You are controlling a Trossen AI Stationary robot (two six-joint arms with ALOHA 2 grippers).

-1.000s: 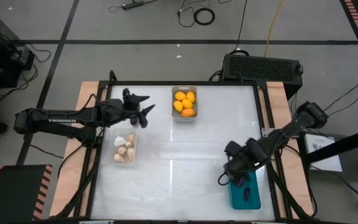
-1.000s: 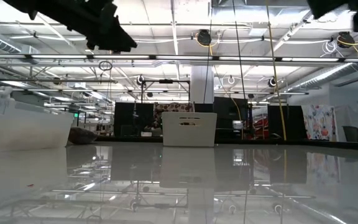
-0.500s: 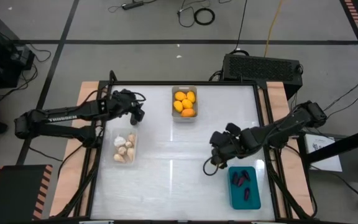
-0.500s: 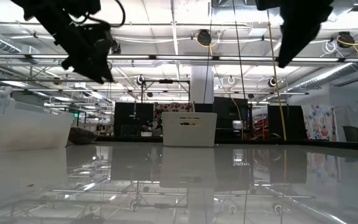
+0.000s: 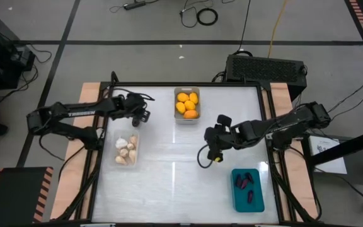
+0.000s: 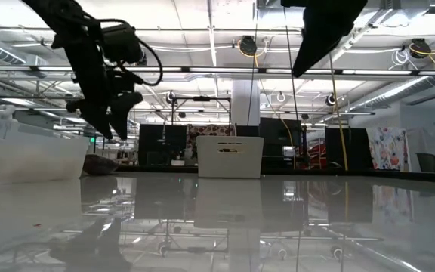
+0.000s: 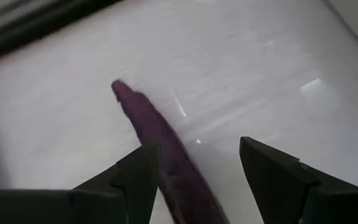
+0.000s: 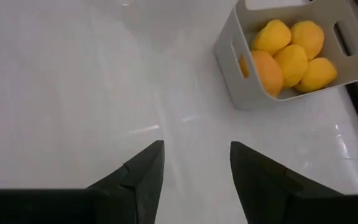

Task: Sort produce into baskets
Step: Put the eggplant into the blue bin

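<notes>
while the right gripper (image 5: 210, 157) was low over the teal basket (image 5: 234, 198) a second ago, it has now come away to the middle of the table (image 5: 169, 189). its two fingers are apart and there is nothing between them. it looks toward the grey basket (image 8: 229, 56) full of yellow fruits (image 8: 291, 59). with the arm gone, you can see the dark purple pieces (image 5: 247, 183) lying in the teal basket.

the left gripper (image 5: 140, 115) has pulled back and turned to point down. it is near the far left corner of the table, up in the air. a long purple eggplant (image 7: 148, 121) lies on the table below its open fingers, so it is not holding that one.

no other food lies loose on the table. the white bulbs (image 5: 125, 150) sit in the clear basket (image 5: 135, 151). so this eggplant looks like the last thing to sort. it belongs in the teal basket, which is far across the table.
</notes>
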